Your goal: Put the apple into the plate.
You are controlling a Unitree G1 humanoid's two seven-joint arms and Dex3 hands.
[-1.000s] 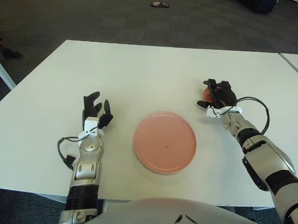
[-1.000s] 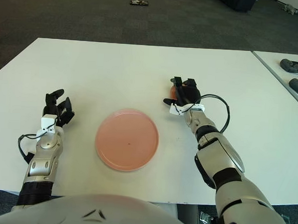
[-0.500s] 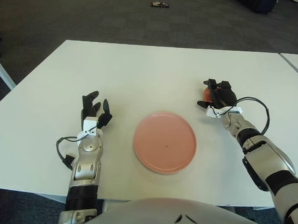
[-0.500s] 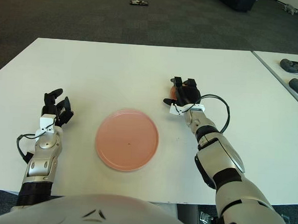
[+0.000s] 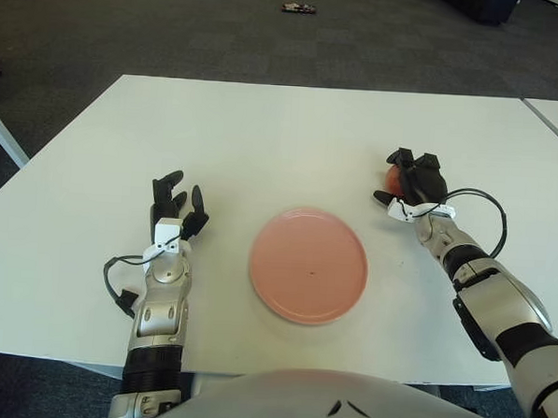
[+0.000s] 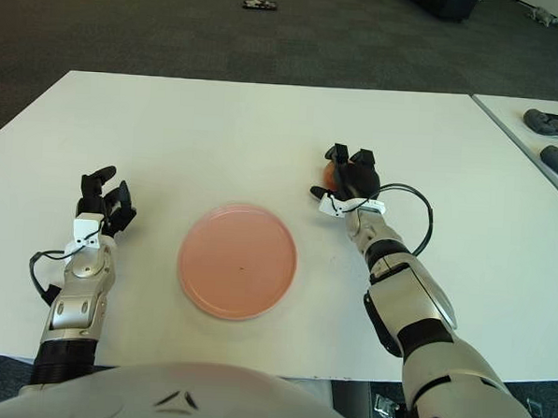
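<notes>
1. Apple (image 5: 389, 176): small, round, reddish-orange, smooth-skinned, mostly hidden; right of centre on the table (image 5: 283, 125), well apart from the plate (image 5: 309, 264).
2. Right hand (image 5: 415, 179): dark fingers curled over the apple, grasping it from the right.
3. Plate: flat, round, matte pink, low-rimmed, bare, lower centre of the frame.
4. Left hand (image 5: 173, 206): lower left, left of the plate, black fingers relaxed, loosely spread, holding nothing.
5. Table: white, smooth, rectangular.
</notes>
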